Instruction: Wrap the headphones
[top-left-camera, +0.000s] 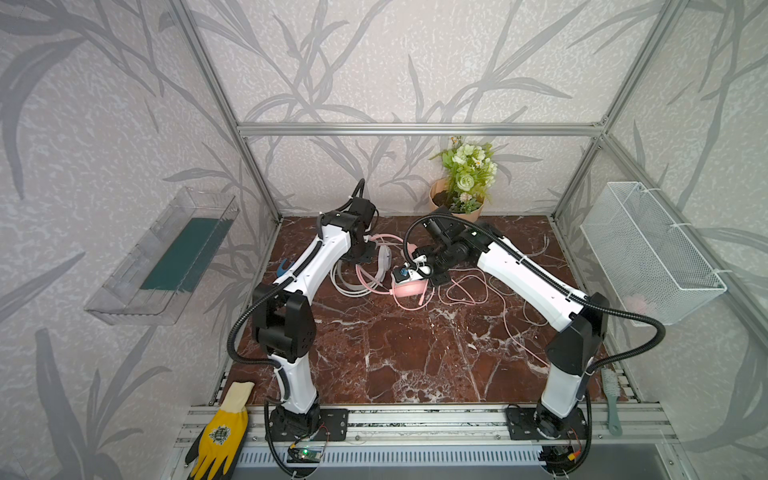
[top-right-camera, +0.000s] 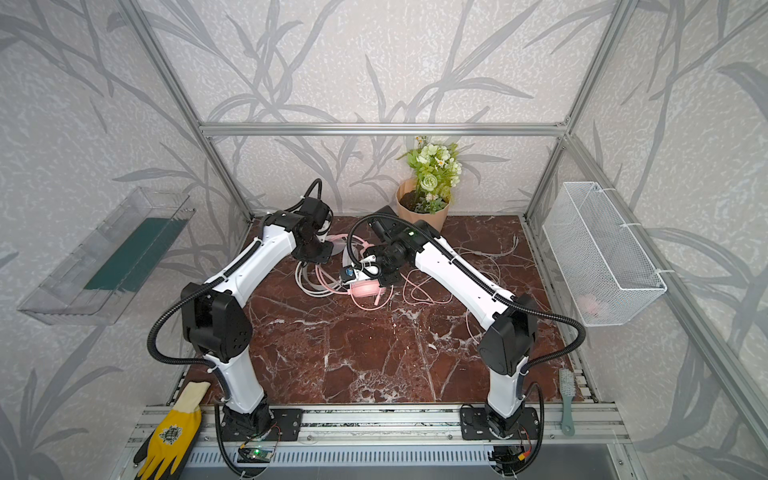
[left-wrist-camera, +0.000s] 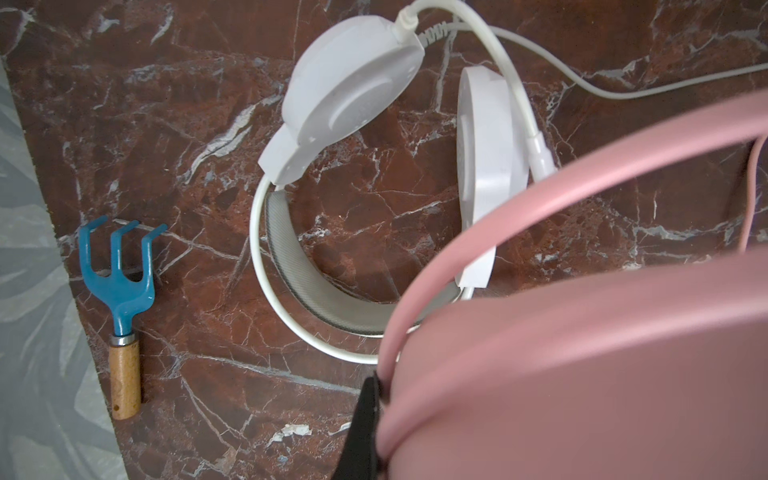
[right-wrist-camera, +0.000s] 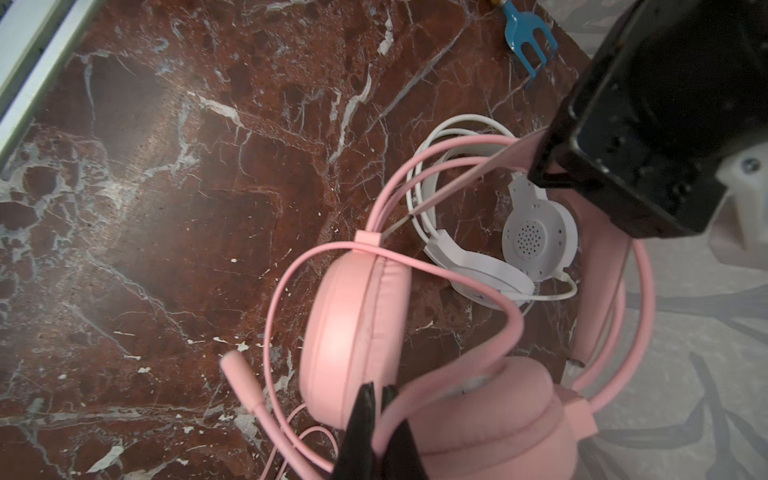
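Pink headset (right-wrist-camera: 357, 328) overlapping white headset (left-wrist-camera: 345, 83), cables (left-wrist-camera: 623, 97) sprawled loose

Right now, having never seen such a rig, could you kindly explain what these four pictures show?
Two white robot arms work over a marble tabletop. Two pictures look down from above, side by side; the other two come from cameras on each arm's wrist. On the tabletop are a pink headset, a white headset, their loose cables, a blue hand rake and a flowerpot. The left tool is shut on the pink headset's headband; the right tool appears to pinch the pink cable.
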